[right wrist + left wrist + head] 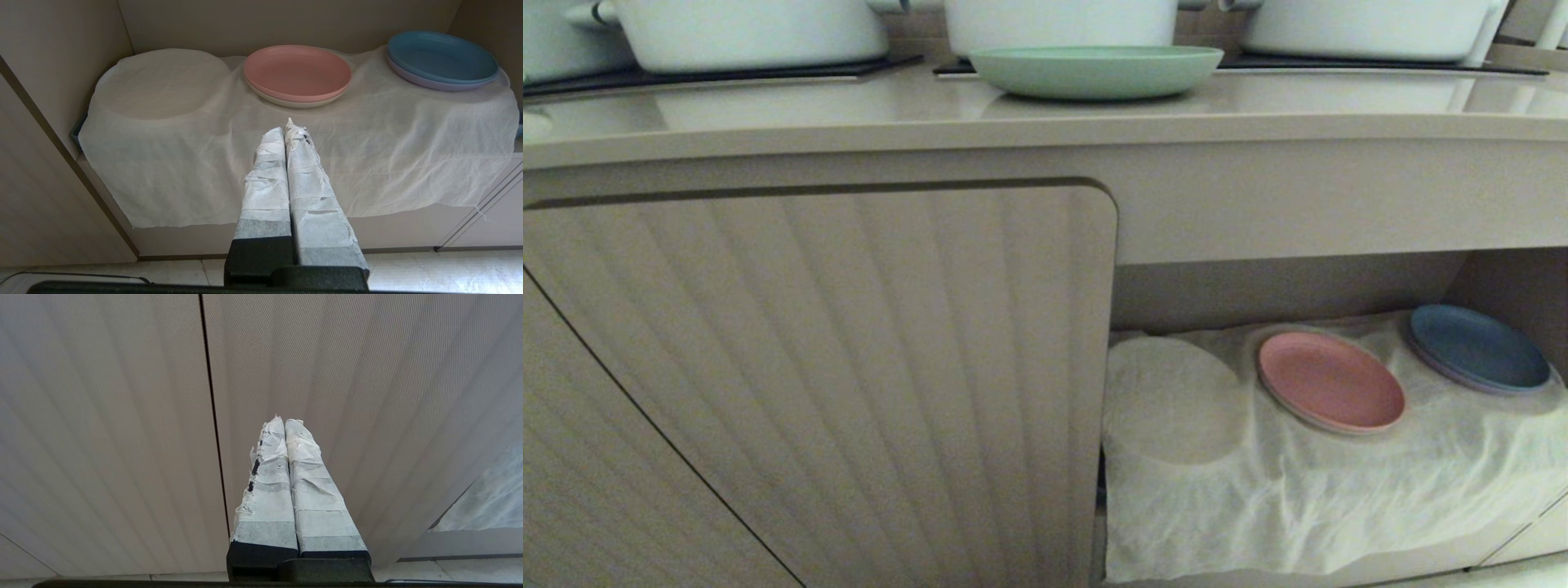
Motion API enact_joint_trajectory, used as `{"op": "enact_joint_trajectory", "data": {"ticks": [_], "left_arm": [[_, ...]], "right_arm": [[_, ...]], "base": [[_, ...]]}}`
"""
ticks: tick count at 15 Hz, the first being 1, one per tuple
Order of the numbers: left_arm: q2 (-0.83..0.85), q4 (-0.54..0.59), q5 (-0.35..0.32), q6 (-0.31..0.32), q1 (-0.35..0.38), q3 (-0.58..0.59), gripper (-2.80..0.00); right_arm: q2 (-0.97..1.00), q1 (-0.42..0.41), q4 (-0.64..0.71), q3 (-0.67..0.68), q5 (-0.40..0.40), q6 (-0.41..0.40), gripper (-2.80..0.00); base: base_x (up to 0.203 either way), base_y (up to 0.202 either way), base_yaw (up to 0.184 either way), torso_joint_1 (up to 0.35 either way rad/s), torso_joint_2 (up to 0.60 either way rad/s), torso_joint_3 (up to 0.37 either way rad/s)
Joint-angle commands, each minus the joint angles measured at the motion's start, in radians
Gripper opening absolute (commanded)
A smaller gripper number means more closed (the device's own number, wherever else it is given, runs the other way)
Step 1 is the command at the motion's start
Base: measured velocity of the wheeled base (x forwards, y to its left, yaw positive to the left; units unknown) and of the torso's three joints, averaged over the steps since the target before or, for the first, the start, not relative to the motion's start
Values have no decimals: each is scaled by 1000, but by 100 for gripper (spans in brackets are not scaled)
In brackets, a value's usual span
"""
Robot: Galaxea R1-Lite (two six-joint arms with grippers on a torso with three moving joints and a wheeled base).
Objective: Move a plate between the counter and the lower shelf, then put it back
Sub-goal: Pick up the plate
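Near the front edge of the glossy beige desk sits the round mint-green plate; both taped claws, left and right, hang closed and empty, the cloth-draped lower shelf awaiting it.

Mint-green plate and 4 white pots on the desk; lower shelf carries a white cloth, pink plate, blue plate.

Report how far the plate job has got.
Done: cannot tell; the round mint-green plate sits on the glossy beige counter. In hand: nothing; left gripper and right gripper are shut and empty. Left: unclear; the cloth-draped lower shelf holds pink and blue plates.
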Motion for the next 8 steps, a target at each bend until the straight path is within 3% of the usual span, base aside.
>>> {"op": "enact_joint_trajectory", "data": {"ticks": [1,8], "left_arm": [[0,-1,1,-2,0,0,-280],[0,-1,2,0,0,0,-280]], "right_arm": [[1,0,0,0,0,-1,-280],[1,0,0,0,0,-1,-280]], "base": [[0,0,0,0,0,0],[0,0,0,0,0,0]]}}
